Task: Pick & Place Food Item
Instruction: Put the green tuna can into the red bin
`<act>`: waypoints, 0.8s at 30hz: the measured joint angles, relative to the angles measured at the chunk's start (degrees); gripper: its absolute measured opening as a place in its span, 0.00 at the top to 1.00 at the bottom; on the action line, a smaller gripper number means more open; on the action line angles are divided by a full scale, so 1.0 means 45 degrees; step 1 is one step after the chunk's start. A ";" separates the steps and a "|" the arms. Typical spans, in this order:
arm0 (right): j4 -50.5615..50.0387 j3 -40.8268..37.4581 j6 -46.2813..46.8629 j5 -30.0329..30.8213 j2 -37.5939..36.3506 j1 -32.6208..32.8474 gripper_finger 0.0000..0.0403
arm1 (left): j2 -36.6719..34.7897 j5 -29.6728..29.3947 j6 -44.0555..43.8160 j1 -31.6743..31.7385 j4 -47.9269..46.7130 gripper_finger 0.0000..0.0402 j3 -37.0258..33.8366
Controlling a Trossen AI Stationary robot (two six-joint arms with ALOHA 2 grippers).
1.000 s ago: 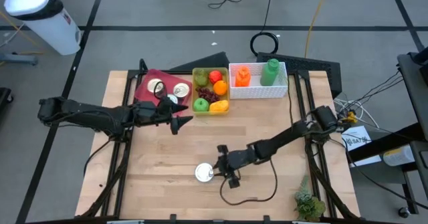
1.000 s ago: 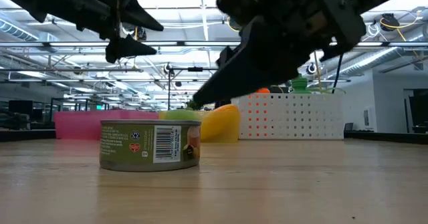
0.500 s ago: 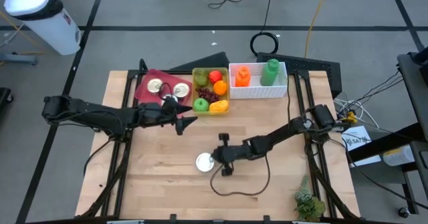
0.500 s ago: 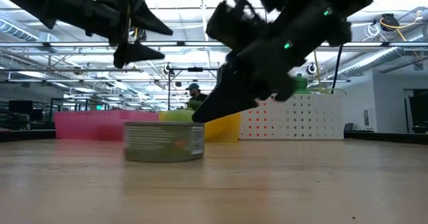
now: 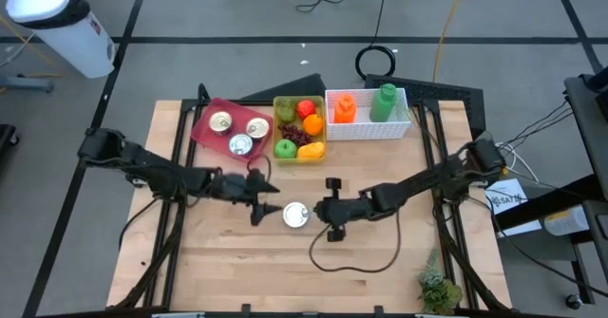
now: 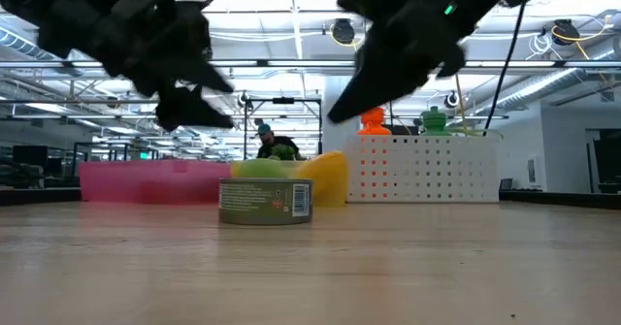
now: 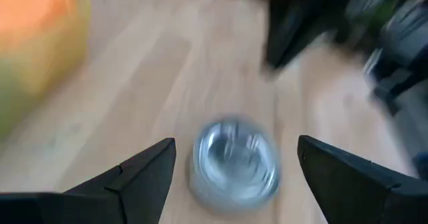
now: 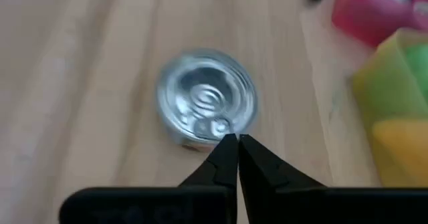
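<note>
High view shows the left gripper [image 5: 269, 209] with fingers spread at nine o'clock of the can [image 5: 296, 215], the right gripper [image 5: 319, 210] pressed together at three o'clock, the pink tray [image 5: 204, 121] toward eleven

Bright overhead light, blurred wrist views

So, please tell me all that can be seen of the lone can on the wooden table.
The can is low, round and metal, with a shiny ribbed lid and a green paper label. It stands upright on the bare wooden table, between the open left gripper and the shut right gripper. No gripper holds it.
</note>
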 joint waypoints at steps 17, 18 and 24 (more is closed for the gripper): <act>0.3759 -0.4807 0.0287 0.0733 -0.3960 0.0580 1.00 | 0.2825 -0.2570 0.1286 -0.2000 -0.0183 0.97 0.1253; 0.3992 -0.4925 0.0290 0.0727 -0.4028 0.0529 1.00 | 0.2901 -0.2572 0.1267 -0.1970 -0.0488 0.97 0.1245; 0.4167 -0.5210 0.0291 0.0724 -0.4221 0.0507 1.00 | 0.3446 -0.2547 0.0411 -0.1936 -0.1325 0.95 0.1228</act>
